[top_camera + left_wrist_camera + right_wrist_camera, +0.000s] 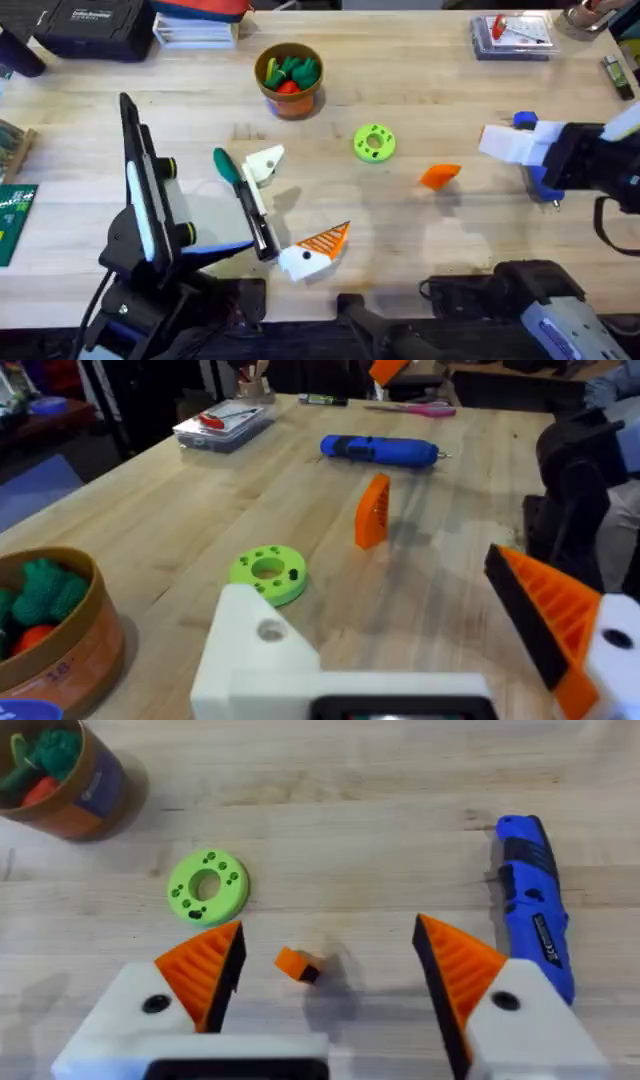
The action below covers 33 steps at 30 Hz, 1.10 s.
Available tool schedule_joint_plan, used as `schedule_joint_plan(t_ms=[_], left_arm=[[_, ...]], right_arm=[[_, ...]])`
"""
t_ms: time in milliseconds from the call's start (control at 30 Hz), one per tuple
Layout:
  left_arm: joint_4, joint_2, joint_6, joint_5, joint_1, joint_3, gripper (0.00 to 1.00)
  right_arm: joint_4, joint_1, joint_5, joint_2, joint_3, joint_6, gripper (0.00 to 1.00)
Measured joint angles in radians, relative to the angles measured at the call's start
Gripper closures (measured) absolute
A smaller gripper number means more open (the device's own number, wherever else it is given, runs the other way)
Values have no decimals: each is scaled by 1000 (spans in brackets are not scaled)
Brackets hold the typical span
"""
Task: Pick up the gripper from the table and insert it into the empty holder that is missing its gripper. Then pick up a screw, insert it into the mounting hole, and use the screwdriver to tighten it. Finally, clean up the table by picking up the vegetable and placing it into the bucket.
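Note:
The gripper (440,176), a small orange wedge, lies loose on the table right of centre; it is also in the left wrist view (373,510). My right gripper (330,945) hovers open above it, and the wedge (298,964) shows between its orange-padded fingers. My left gripper (297,205) is open; one side is the plain white holder (265,163) (255,650), the other an orange-tipped finger (545,615). The blue screwdriver (535,905) (380,450) lies beside the right gripper. The green ring (374,142) (208,886) rests flat near the middle. The bucket (290,80) stands behind it.
The bucket holds dark green and red toy pieces. A clear box (512,35) with a red item sits at the back right, and black and white boxes stand at the back left. The right arm (600,165) covers part of the screwdriver from overhead.

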Motion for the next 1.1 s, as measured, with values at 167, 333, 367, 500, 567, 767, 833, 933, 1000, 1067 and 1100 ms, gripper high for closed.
schedule_joint_plan(t_ms=[167,333,367,500,567,767,833,933,1000,1067,1100], left_arm=[[4,0,-53,-26,0,-1,15],[6,0,-108,-44,0,-1,15],[6,0,-117,-46,0,-1,15],[6,0,-153,-60,0,-1,15],[6,0,-169,-64,0,-1,15],[6,0,-216,-67,0,-1,15],[6,0,-222,-70,0,-1,15],[7,0,-229,-75,0,-1,15],[7,0,-230,-78,0,-1,13],[7,0,-231,-81,0,-1,14],[7,0,-232,-82,0,-1,14]], right_arm=[[0,0,0,0,0,0,8],[0,0,0,0,0,0,7],[0,0,0,0,0,0,8],[0,0,0,0,0,2,8],[0,0,0,0,0,2,8],[-1,0,0,0,0,2,9],[-7,0,0,0,0,2,8],[-9,0,0,0,0,-3,8],[-31,0,0,8,3,-22,8],[-76,0,-2,37,16,-50,9],[-101,0,-8,59,25,-69,9]])
